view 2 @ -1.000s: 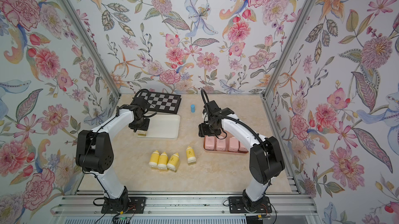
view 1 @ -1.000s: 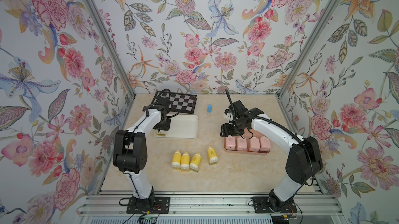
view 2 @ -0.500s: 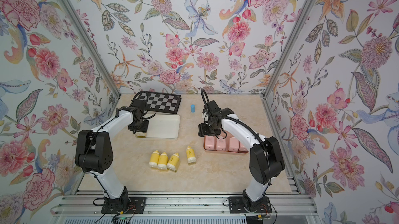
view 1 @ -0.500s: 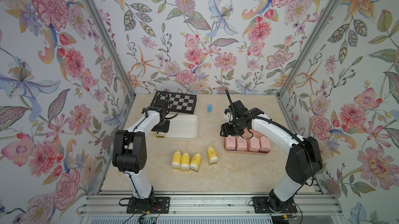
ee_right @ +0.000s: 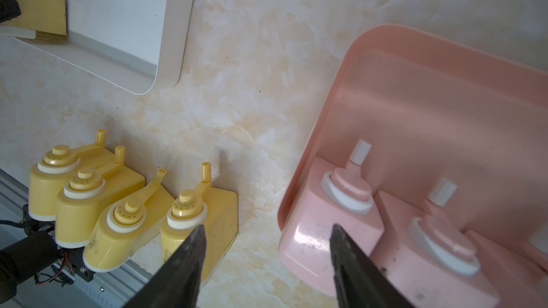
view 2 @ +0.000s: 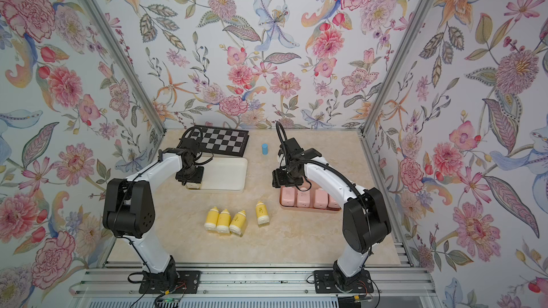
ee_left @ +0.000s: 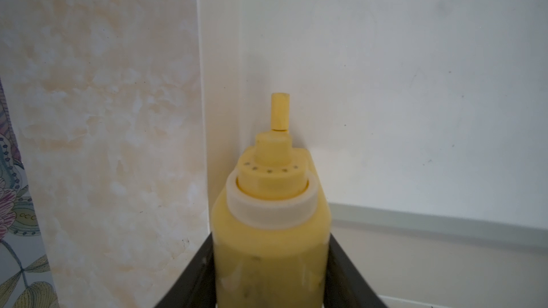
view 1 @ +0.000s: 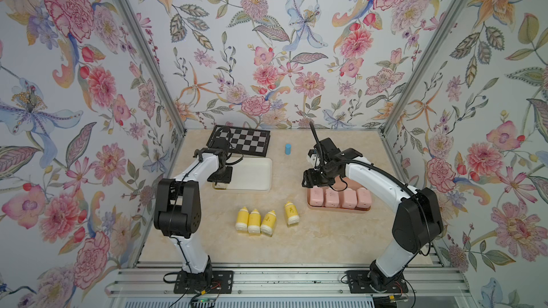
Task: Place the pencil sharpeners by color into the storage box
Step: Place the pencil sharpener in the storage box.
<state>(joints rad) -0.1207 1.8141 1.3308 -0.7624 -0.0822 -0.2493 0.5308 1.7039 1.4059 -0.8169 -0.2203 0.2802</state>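
Now, left claw (ee_left: 270, 250): clamped on a yellow pencil sharpener (ee_left: 271, 185), at the white tray's (view 1: 255, 173) near left corner
Right claw (ee_right: 267, 228): jaws partly apart, empty, right of the white tray
Four yellow pencil sharpeners (view 1: 255, 221): lying on the table (view 1: 326, 238), nearer the robot than the white tray
Four pink pencil sharpeners (view 1: 339, 197): rowed in the pink tray (ee_right: 415, 69), right of the white tray

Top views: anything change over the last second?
Left end effector, shut on a yellow pencil sharpener, barely shifted, seemingly downward, at the white tray's corner; nothing grabbed or released. Right end effector, four loose yellow sharpeners, pink sharpeners, blue cylinder: unchanged.
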